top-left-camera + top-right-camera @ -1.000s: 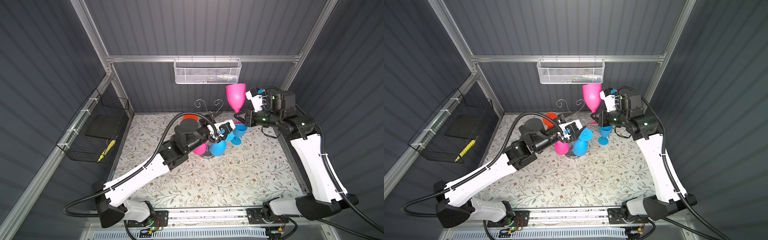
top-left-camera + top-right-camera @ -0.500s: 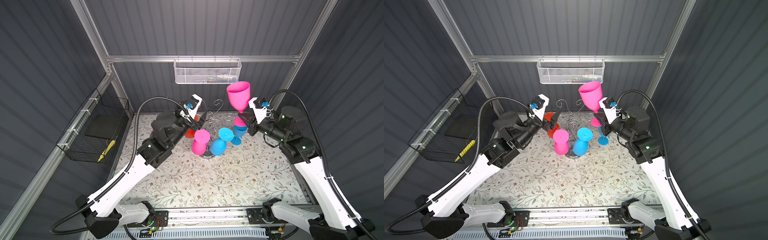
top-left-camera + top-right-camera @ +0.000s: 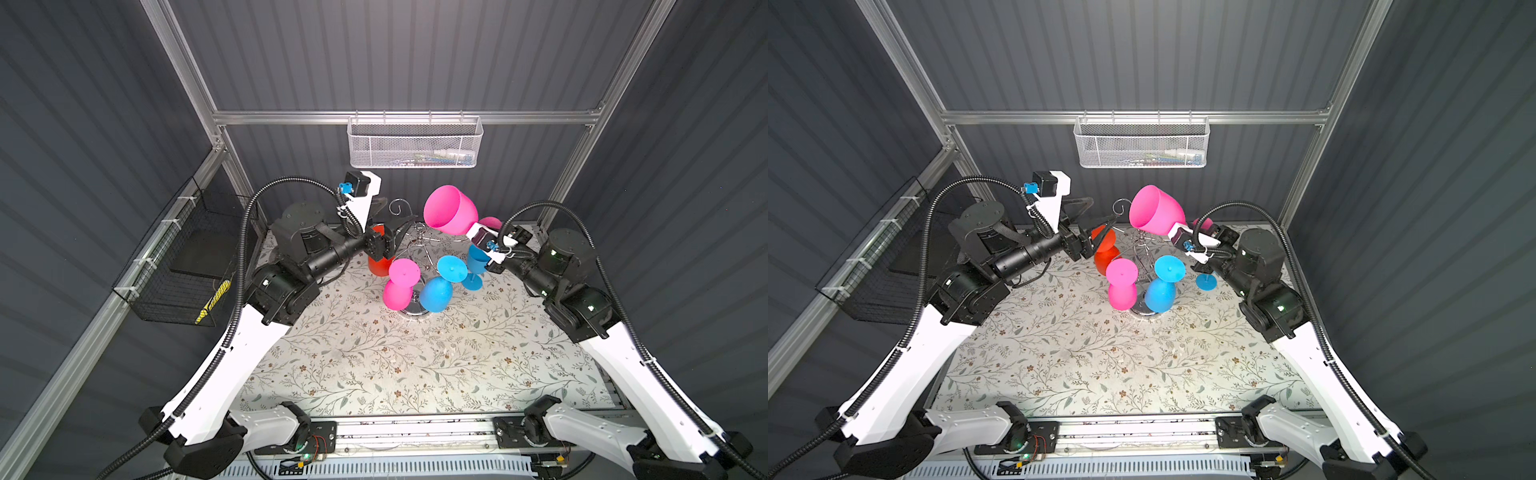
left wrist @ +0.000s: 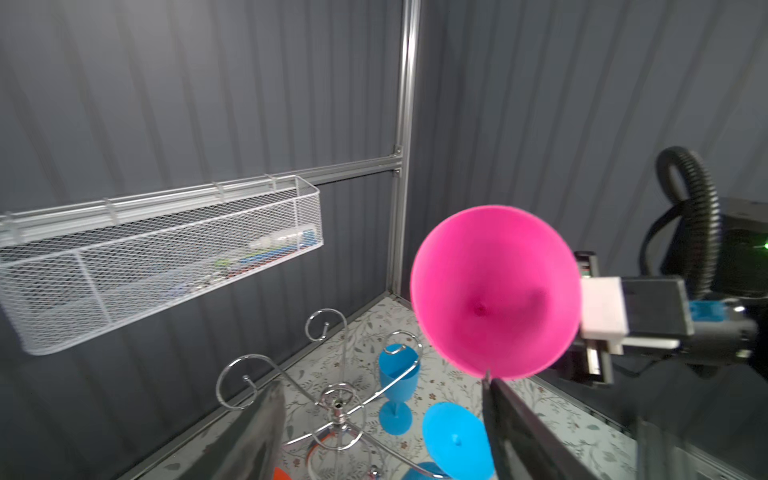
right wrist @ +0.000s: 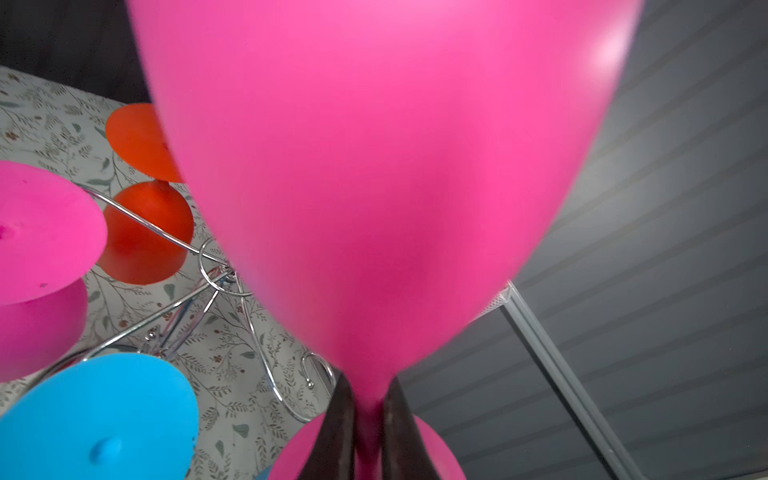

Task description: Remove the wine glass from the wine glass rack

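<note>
Reaching in over the flowered table (image 3: 395, 365) from its near edge with both arms, toward the wine glass rack (image 4: 339, 405) standing at the back middle of the cloth. Carrying three glasses upside down on the rack's curled arms: a hanging pink glass (image 3: 397, 286) and a hanging blue glass (image 3: 439, 286) on the near side, and a red glass (image 3: 377, 266) on the left, a little farther back. Standing just right of the rack on the table, under the right wrist, an upright blue glass (image 4: 397, 378).

Hovering the left fingers (image 4: 523, 436) just left of the rack's top, close above the red glass, spread wide apart and gripping nothing, with only air between them in the left wrist view.

Pinching the stem of the wine glass (image 3: 451, 212), a second pink one, with the right fingers (image 5: 332, 436), closed tight on it just under the bowl. Holding that glass up in the air, off the rack and clear of it, above and just right of the top scrolls. Tilting its bowl over, with the mouth facing up and toward the left arm.

Hanging on the left wall, a black wire basket (image 3: 187, 257). Hanging farthest off, on the back wall's rail, a white mesh basket (image 3: 413, 145) holding a few small things too blurred to name.
</note>
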Available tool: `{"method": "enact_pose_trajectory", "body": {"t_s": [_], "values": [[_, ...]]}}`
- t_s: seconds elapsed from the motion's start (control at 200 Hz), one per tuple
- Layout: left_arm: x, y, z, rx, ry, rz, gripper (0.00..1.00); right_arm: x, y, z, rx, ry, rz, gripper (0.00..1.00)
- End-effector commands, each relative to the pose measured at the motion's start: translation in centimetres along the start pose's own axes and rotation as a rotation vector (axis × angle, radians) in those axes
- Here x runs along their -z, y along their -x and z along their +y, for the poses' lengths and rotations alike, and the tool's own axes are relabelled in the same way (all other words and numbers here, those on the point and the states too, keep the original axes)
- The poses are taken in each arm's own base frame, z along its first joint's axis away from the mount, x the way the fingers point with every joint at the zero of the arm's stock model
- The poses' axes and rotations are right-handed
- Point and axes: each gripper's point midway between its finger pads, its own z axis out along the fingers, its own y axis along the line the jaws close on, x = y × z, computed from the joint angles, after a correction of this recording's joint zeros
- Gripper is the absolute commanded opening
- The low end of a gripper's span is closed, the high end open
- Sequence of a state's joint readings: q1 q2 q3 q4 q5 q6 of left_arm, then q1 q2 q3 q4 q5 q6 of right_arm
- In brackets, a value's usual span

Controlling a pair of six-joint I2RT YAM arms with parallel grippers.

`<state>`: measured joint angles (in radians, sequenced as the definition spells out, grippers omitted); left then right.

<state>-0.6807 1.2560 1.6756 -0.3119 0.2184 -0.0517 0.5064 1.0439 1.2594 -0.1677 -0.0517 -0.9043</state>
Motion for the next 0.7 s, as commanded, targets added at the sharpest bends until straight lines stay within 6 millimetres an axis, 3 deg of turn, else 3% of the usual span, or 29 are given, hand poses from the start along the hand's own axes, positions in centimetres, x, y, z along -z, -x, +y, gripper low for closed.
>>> {"method": "enact_pose_trajectory", "body": {"t_s": [0.0, 0.265, 0.41, 0.695], "values": [[-0.5, -0.9, -2.1, 0.087, -0.145, 0.065, 0.74, 0.3, 0.6, -1.3, 0.155, -0.092, 0.004, 0.0], [-2.0, -2.2, -3.1, 0.185, -0.274, 0.123, 0.72, 0.9, 1.6, -0.6, 0.261, -0.139, -0.024, 0.0], [-2.7, -2.8, -2.2, 0.205, -0.243, 0.137, 0.71, 1.2, 2.2, -0.6, 0.285, -0.157, -0.041, 0.0], [-3.3, -3.5, -2.0, 0.227, -0.263, 0.147, 0.55, 0.9, 2.3, 0.2, 0.353, -0.15, -0.026, 0.0]]}}
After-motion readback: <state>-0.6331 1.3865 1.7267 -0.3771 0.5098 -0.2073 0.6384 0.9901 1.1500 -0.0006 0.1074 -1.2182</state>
